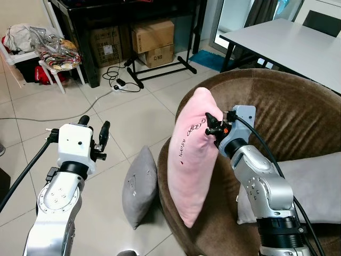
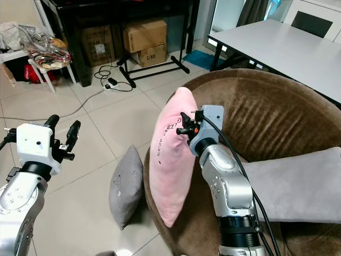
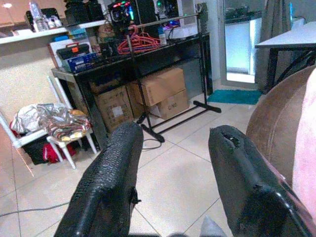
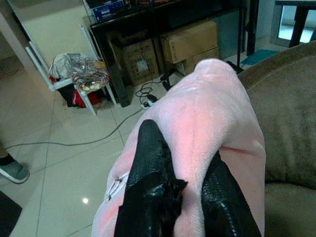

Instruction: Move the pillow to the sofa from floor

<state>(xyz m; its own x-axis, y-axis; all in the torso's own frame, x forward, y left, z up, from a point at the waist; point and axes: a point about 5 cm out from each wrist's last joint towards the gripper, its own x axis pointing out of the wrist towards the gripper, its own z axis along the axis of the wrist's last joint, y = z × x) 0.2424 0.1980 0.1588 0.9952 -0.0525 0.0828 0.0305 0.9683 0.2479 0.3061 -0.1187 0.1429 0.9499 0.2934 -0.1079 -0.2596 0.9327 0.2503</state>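
The lower edge of the brown sofa is cut off by the frame, and the pink pillow hides part of its rounded front rim, while a grey pillow on the tiled floor leans against the sofa's outer side with its base in plain view. The right gripper has its two black fingers pinched on a fold near the top of the pink pillow, which hangs in the air in front of the sofa's edge, just left of that arm. The left gripper hovers over the floor, fingers apart and holding nothing, well clear of both pillows; a pale grey cushion lies on the seat behind the right arm.
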